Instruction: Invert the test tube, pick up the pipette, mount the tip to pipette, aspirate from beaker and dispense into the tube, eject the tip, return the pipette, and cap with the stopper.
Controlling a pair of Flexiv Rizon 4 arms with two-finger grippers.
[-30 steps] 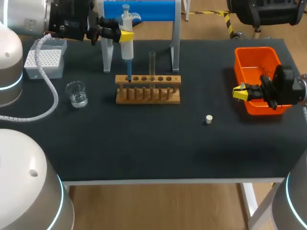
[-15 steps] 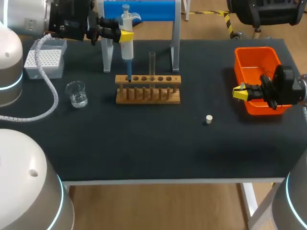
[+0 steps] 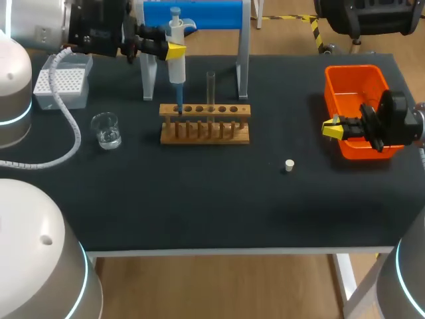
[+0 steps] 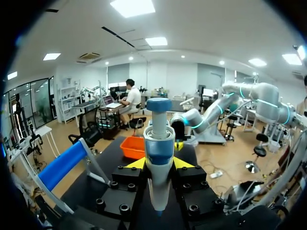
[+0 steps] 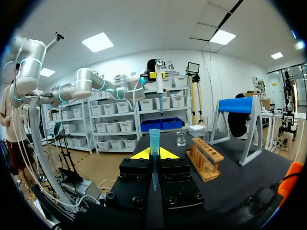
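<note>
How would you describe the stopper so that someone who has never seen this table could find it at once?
Find the orange bin on the right side of the black table, then look toward the wooden tube rack in the middle. Between them, nearer the front edge than either, sits the stopper: a small white plug, alone on the bare surface and touching nothing.

Orange bin (image 3: 330, 86), blue-and-white pipette (image 3: 176, 63), brown rack (image 3: 199, 109), black table (image 3: 199, 199)

Wooden rack (image 3: 204, 131), orange bin (image 3: 355, 68), blue-topped stand (image 3: 199, 14) on black table (image 3: 199, 199).
</note>
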